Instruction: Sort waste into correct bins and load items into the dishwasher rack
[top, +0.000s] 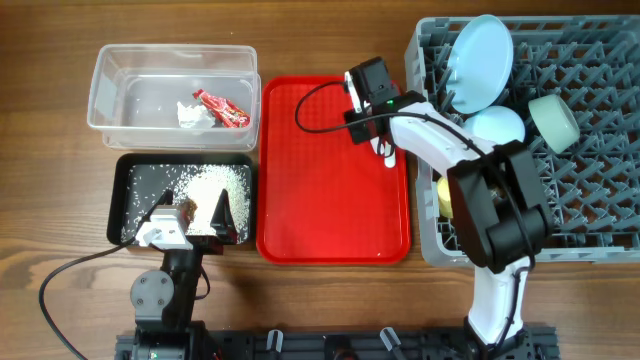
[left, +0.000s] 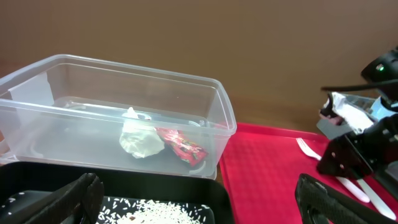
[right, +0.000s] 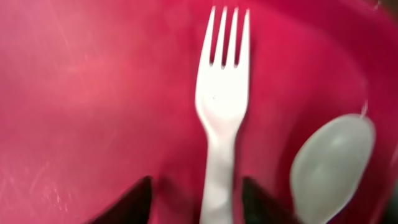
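Observation:
My right gripper (top: 386, 152) is open over the right edge of the red tray (top: 320, 200), its fingers (right: 198, 199) astride the handle of the white plastic fork (right: 221, 106). The white spoon (right: 333, 165) lies just right of the fork. My left gripper (top: 222, 215) is open over the black tray (top: 135, 170), which holds white rice scraps (top: 215, 180). The clear tub (top: 110, 85) holds the red wrapper (top: 222, 108) and the crumpled tissue (top: 190, 115). The grey rack (top: 600, 150) holds the blue plate (top: 480, 60), blue bowl (top: 498, 125), mint bowl (top: 555, 120) and yellow cup (top: 442, 195).
The right arm reaches from the table's front edge over the rack's left side to the red tray. The tub and the black tray stand close together left of the red tray. Wooden table (top: 50, 180) shows on the far left.

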